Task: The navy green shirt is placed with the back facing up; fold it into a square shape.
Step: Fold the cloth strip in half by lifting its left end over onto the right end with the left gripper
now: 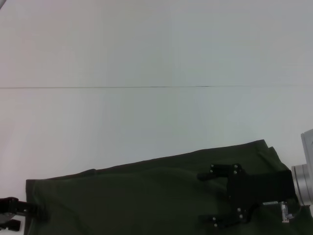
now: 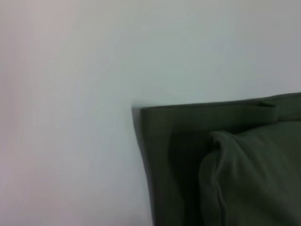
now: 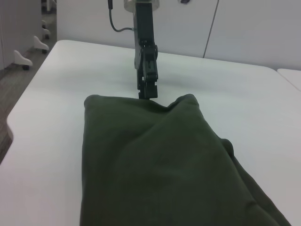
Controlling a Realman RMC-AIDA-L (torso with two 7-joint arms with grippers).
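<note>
Now the right tool (image 1: 208, 198) hangs low over the right part of the navy green shirt (image 1: 146, 196), its two black fingers spread wide apart with nothing between them; one finger points left near the shirt's far edge, the other lies nearer the robot. Whether the fingertips touch the cloth cannot be told. The left tool (image 1: 19, 213) sits at the shirt's left end, near the robot, right at the cloth's edge. In the right wrist view it stands upright on that end of the shirt, fingers drawn together at the fabric, so it looks to be pinching the hem there, though the pinch itself is too small to confirm.

The shirt lies on the white worktop (image 1: 146, 49) at its near side, already narrowed to a long band running left to right, with the far edge slanting farther away toward the right. The left wrist view shows a squared corner with a doubled hem and a soft bulge of cloth behind it, so layers are stacked. No lettering shows; the plain side is up.

By my judgement the sleeves and sides are already folded in, and the step in hand is the crosswise fold that shortens the band into a square. The next move calls for the right tool to close on the right end's edge, catching all layers, while the left keeps its end, then one end to be carried over the other with the edges lined up and the bulge smoothed.
</note>
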